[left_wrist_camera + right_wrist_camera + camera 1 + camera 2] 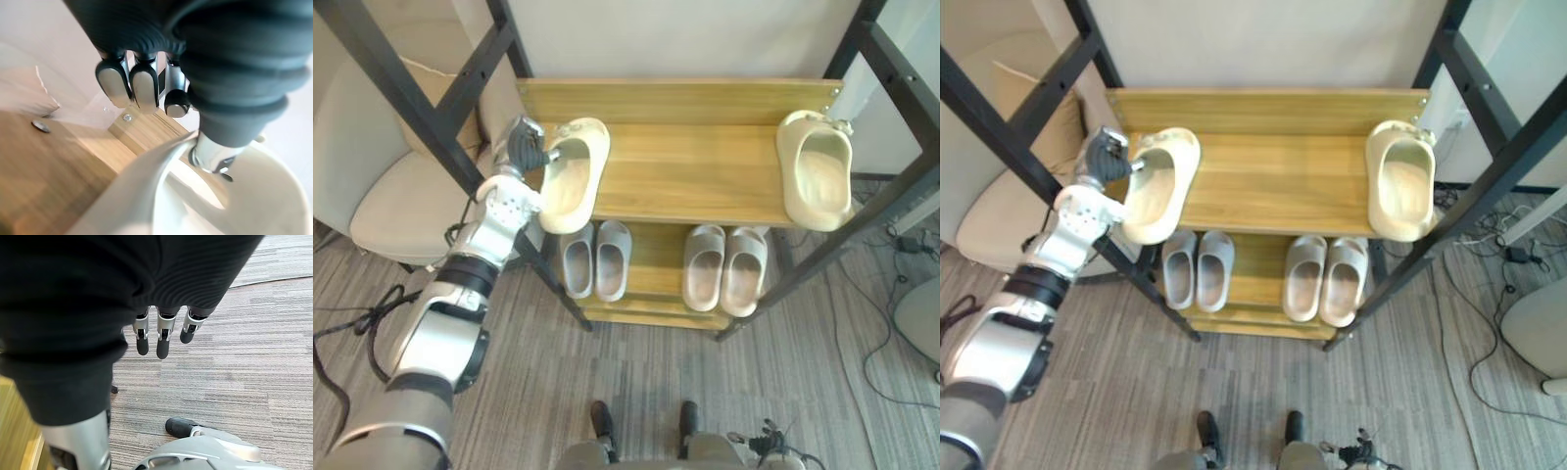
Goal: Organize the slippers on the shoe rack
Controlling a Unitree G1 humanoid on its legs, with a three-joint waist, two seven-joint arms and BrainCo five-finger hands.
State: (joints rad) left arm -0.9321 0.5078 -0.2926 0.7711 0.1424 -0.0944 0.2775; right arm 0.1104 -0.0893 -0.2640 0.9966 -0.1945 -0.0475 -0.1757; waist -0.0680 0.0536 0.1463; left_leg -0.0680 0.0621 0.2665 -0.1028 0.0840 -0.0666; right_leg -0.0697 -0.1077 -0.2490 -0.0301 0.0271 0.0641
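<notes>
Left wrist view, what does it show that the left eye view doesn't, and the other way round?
Wrist view: close up, the left hand pinching the slipper, thumb inside and fingers outside its rim, plus screws in the shelf. Eye view: a second slipper at the shelf's right end, two grey pairs below, a chair. Both: hand, held slipper, top shelf.

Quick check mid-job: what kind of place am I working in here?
Probably an indoor room set up like a home entryway: a wooden shoe rack with pale slippers on its lower shelf, grey carpet, and a beige chair beside it. The left hand pinches a cream slipper on the top shelf.
</notes>
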